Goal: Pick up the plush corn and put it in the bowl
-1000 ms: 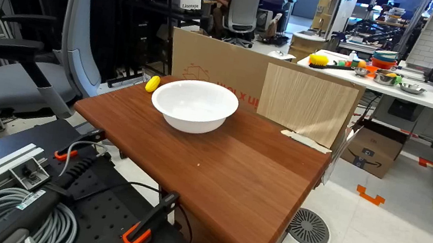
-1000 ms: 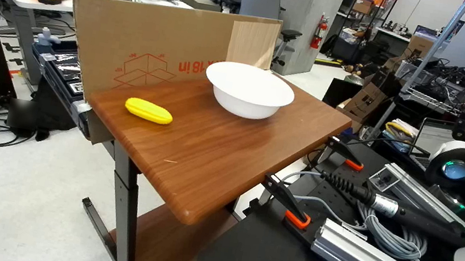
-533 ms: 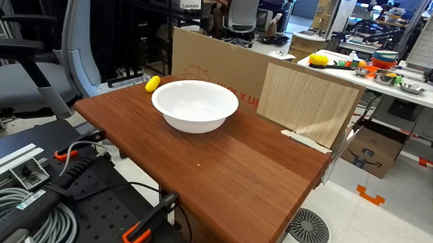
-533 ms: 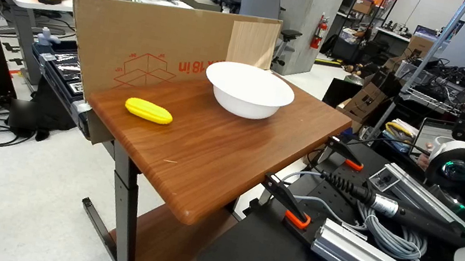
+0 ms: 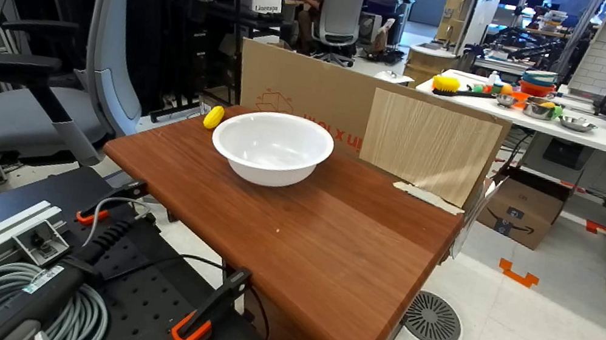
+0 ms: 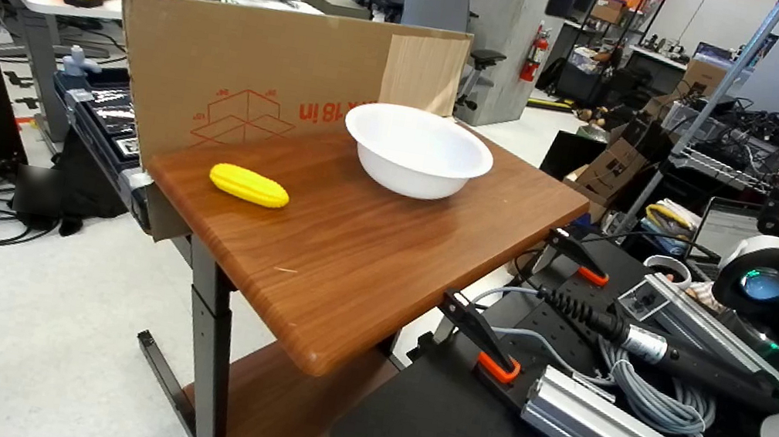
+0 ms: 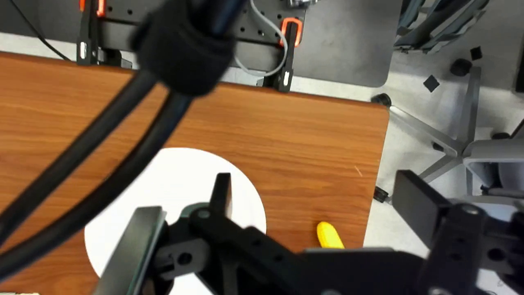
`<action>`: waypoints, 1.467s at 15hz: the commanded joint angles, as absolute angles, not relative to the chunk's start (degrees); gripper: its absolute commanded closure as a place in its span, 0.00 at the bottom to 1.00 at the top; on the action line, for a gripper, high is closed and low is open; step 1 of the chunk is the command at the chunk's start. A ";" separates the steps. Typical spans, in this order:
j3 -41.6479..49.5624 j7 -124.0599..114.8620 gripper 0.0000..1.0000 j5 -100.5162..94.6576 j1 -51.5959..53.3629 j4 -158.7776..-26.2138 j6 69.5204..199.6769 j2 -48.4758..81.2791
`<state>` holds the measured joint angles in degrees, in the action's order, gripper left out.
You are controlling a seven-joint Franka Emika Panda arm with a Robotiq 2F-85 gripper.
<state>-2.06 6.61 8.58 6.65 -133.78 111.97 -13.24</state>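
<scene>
The hand [image 7: 313, 182] hangs well above the desk [image 7: 303, 135] with its fingers [image 7: 417, 203] spread wide and nothing between them, which makes sense, since it must come down astride something soft and narrow. That is the plush corn [image 6: 249, 185], lying on its side on the desk below; in the wrist view it shows in the span between the fingers, one end hidden behind the hand itself, so I can't fairly say whether they would line up across its width. Below the hand and to the corn's side, apart from it, the bowl [image 7: 192, 180] stands upright, mouth up towards the hand, so the carry should be short and the release a simple drop. The grasp has yet to be made, and seems to call for a steady descent first. Lower than the hand, clamps [image 6: 480, 334] fix the desk's edge to a dark platform [image 6: 434, 429], presumably so nothing shifts under a push, and a cardboard panel [image 6: 250, 63] lines another edge, likely to stop a stray roll.
</scene>
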 commanded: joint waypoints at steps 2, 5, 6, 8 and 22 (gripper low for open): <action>-4.20 4.18 0.00 5.94 6.60 -121.06 116.10 2.63; -5.15 2.67 0.00 3.54 6.98 -114.76 116.21 9.37; -5.35 2.06 0.00 2.63 7.11 -112.92 115.85 11.28; -5.66 0.99 0.00 0.94 7.48 -109.73 115.74 14.79; -5.96 -9.52 0.00 -6.40 15.78 -97.57 120.39 31.81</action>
